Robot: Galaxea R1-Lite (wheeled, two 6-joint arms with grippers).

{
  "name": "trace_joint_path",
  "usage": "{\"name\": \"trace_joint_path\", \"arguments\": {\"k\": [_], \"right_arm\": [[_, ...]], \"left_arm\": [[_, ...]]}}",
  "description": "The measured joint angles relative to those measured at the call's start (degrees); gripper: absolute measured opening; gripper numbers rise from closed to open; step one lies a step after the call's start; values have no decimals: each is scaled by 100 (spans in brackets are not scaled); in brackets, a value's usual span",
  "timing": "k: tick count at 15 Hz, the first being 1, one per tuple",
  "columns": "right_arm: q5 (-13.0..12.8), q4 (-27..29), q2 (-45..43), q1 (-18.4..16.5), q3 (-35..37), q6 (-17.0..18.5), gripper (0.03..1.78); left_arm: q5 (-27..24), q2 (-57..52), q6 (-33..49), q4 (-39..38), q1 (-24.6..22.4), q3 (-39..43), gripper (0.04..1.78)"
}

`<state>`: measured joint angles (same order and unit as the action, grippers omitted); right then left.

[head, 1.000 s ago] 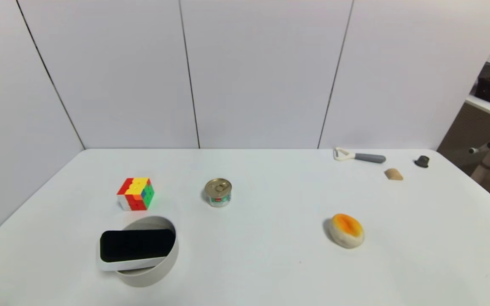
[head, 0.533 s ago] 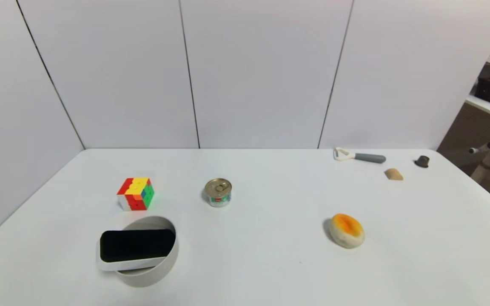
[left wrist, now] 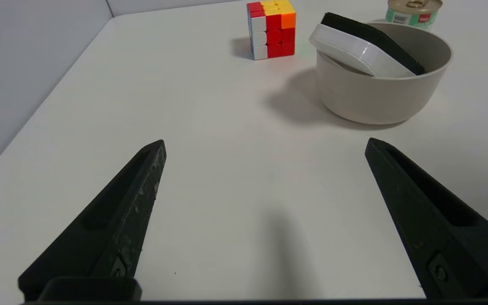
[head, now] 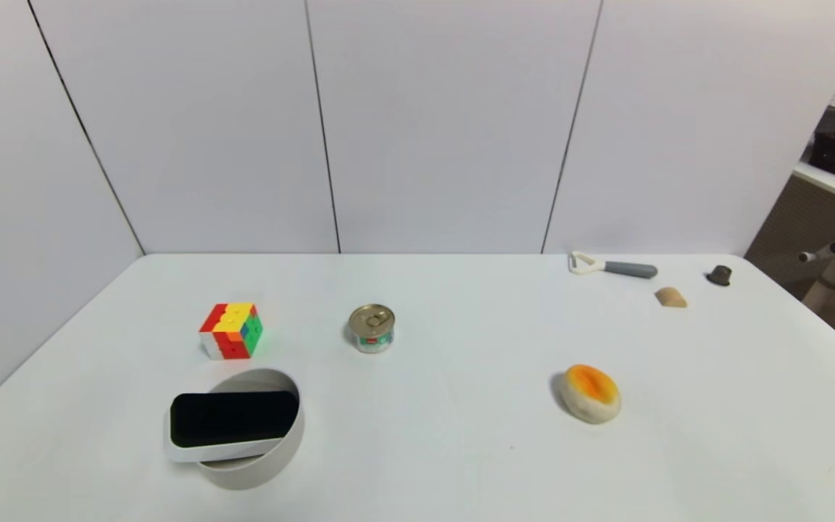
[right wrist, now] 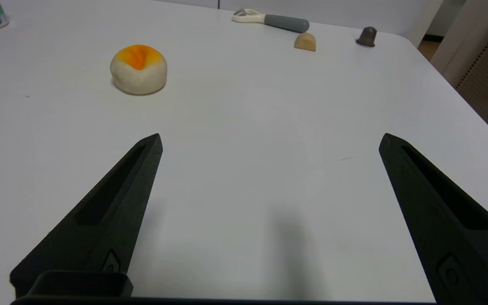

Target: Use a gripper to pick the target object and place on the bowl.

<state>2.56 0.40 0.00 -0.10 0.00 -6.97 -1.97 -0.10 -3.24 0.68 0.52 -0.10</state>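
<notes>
I'm seeing block (head: 234, 418) lying tilted on bowl (head: 272, 457) rim, 7 o'clock; left gripper (left wrist: 265, 146) & right gripper (right wrist: 269, 142) hanging empty, jaws wide; placement looks done, next I'd just park.

Black-topped block (head: 234, 419), grey-beige bowl (head: 262, 464)

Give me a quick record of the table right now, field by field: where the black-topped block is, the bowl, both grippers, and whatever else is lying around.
target object: black-topped block, tilted, one end down in the bowl, other end over the rim
bowl: grey-beige, near-left of the table
left gripper: open, empty, short of the bowl
right gripper: open, empty, over bare table
other items: puzzle cube, tin can, orange-topped bun, peeler
</notes>
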Motion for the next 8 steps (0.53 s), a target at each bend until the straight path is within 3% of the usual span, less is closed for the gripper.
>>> {"name": "trace_joint_path", "arguments": {"k": [8], "right_arm": [[9, -11, 0, 0, 0, -35, 177]], "left_arm": [[202, 0, 291, -6, 0, 0, 169]]}}
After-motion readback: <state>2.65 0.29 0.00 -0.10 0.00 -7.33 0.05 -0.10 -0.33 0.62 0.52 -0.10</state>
